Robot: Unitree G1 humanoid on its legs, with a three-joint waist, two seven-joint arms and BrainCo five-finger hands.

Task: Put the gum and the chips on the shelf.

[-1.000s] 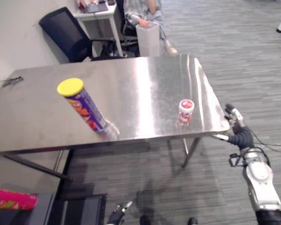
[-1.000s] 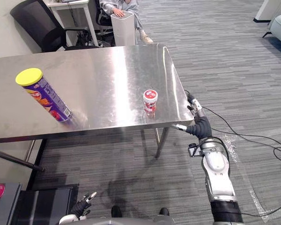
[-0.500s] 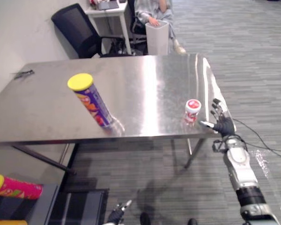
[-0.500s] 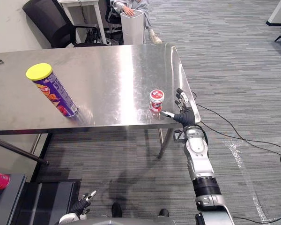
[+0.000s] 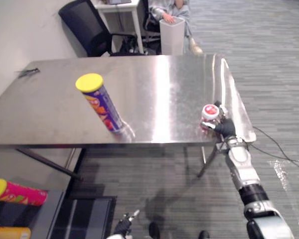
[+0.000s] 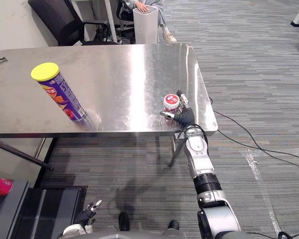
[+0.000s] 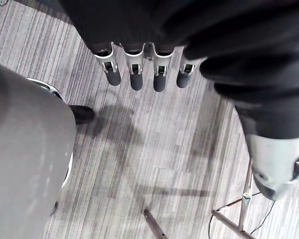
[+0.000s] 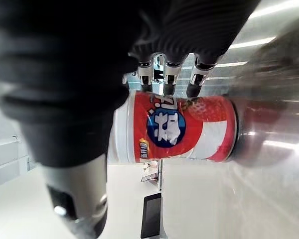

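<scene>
The right hand [image 6: 183,118] is spread open at the near right corner of the stainless-steel tabletop [image 5: 159,89]. The small red-and-white gum tub with a red lid [image 5: 210,112] stands upright there, in the gap between the hand's thumb and fingers. In the right wrist view the straight fingers [image 8: 169,83] reach along one side of the tub and the thumb [image 8: 77,199] sits on the other. I cannot tell whether any of them touch it.

The left hand [image 7: 136,74] hangs low over the grey floor, fingers loosely straight and holding nothing.

There is one gum tub and one tall purple chips can with a yellow lid [image 5: 100,105]. The can stands upright near the front edge, well to the left of the tub.

The right arm stretches forward and up from the lower right, ending at the tabletop's edge.
</scene>
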